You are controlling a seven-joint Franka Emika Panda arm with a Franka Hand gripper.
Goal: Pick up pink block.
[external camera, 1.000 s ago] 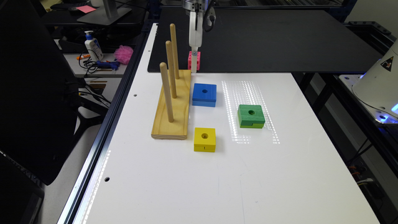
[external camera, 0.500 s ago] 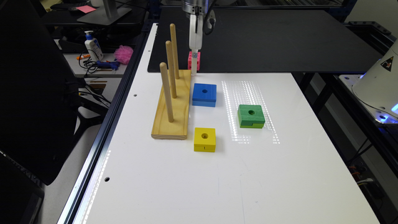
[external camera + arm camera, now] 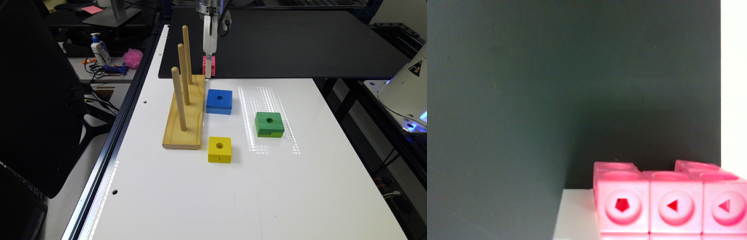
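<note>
We see claw [image 3: 208,68] top centre of exterior frame, lowered straight over pink block [image 3: 209,65]; it is still mostly spread. Block sits at black mat [image 3: 283,43] edge, lower right of wrist frame, likely kept clear of peg board [image 3: 185,113] for vertical approach

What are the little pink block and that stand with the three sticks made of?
The pink block looks like moulded plastic: glossy, slightly see-through cubes linked together, each with a round socket. The stand looks like unpainted light wood, probably pine: grain lines show on its base, and its three pegs are plain matte dowels of a similar pale tan.
</note>
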